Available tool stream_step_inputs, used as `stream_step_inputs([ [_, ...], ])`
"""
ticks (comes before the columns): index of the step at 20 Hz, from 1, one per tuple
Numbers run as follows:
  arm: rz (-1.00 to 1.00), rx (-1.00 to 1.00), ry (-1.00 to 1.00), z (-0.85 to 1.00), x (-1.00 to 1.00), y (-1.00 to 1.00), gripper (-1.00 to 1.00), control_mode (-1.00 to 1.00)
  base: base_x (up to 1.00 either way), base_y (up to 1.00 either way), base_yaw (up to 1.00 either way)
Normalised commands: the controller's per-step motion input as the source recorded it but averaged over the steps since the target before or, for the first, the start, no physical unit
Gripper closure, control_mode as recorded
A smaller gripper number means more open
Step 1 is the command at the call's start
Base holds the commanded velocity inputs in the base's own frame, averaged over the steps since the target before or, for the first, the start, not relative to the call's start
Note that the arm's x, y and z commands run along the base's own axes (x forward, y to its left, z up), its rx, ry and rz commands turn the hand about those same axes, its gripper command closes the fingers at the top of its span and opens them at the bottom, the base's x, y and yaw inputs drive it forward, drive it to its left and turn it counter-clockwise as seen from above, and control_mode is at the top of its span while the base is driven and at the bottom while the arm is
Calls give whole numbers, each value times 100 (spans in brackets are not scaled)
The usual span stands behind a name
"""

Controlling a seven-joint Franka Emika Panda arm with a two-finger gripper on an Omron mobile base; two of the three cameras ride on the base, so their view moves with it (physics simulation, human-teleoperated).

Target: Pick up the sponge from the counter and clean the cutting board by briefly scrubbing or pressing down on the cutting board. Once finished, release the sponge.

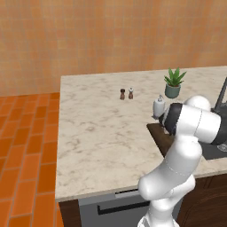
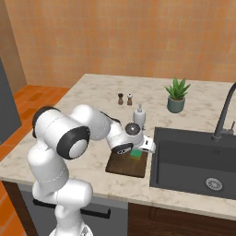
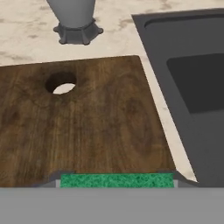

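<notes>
Sponge [image 3: 116, 180] gripped in the end effector [image 3: 117, 181] over the cutting board [image 3: 87, 127].

In the hand view the green top of the sponge spans the gap between the two dark finger tips, which press against its two ends, so the end effector is closed on it. The sponge sits over the dark brown board, whose round hole [image 3: 61, 83] lies toward the far end. In the right base view the sponge [image 2: 136, 153] shows as a green patch below the hand, at the board's [image 2: 126, 167] far edge beside the sink [image 2: 193, 161]. The board rests on the beige marbled tabletop [image 2: 92, 106], just beside the dark sink basin. Behind the board stands a pale soap dispenser [image 2: 139, 116]; farther back are two small shakers [image 2: 125, 98] and a potted plant [image 2: 177, 96], with the dark faucet [image 2: 225, 115] at the sink's far side.
</notes>
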Motion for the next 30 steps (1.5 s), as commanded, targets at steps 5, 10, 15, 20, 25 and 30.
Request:
stream_step_inputs([
  [5,0,0,0,-1,-68,0,100,-100,0,0,0],
  [10,0,0,0,0,-57,0,100,-100,0,0,0],
  [15,0,0,9,0,-20,0,100,-100,0,0,0],
  [20,0,0,9,0,10,13,100,-100,0,0,0],
  [25,0,0,0,0,40,23,100,-100,0,0,0],
  [30,0,1,0,0,53,22,100,-100,0,0,0],
])
